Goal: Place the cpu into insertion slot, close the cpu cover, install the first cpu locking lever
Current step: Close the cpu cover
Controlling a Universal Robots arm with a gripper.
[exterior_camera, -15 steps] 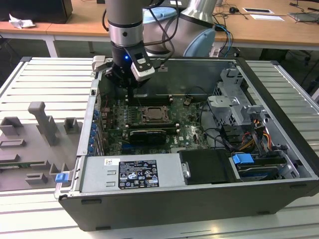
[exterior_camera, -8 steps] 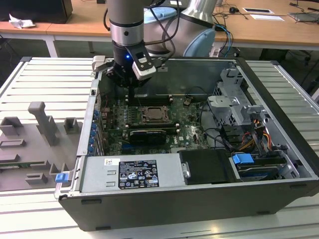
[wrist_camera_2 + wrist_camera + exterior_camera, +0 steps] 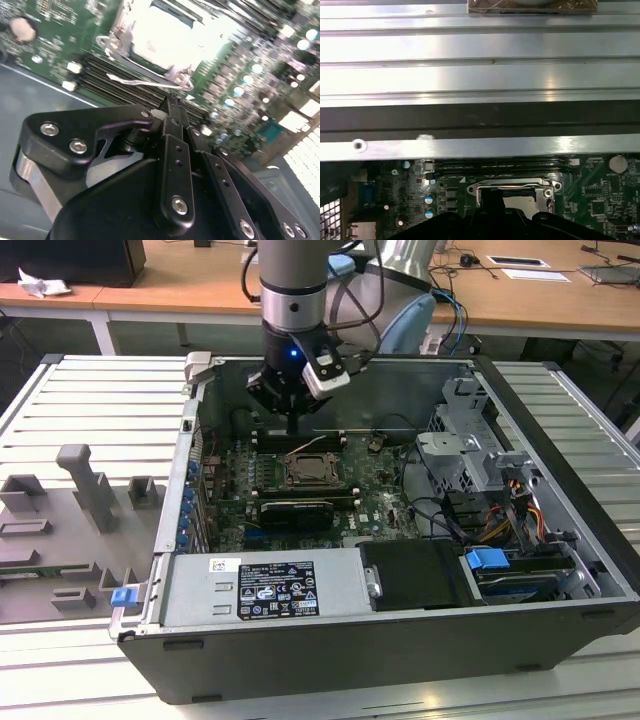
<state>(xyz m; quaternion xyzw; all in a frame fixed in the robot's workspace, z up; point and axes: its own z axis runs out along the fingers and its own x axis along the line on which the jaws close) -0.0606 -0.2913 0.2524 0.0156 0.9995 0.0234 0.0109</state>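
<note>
The gripper (image 3: 291,428) hangs just above the motherboard's (image 3: 385,495) far edge, fingers (image 3: 172,117) pressed together, holding nothing. The cpu (image 3: 165,37) lies flat in its socket under the closed cpu cover (image 3: 547,187). A white-printed label (image 3: 275,590), unreadable, sits on the power supply (image 3: 190,590).

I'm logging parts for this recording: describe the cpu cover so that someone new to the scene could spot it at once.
Start at the open computer case, then the green motherboard inside it. Near the board's middle, just below the gripper in the exterior view, sits the cpu cover: a square metal frame lying flat around a central opening. The long dark slots and small parts around it are not square frames.
</note>
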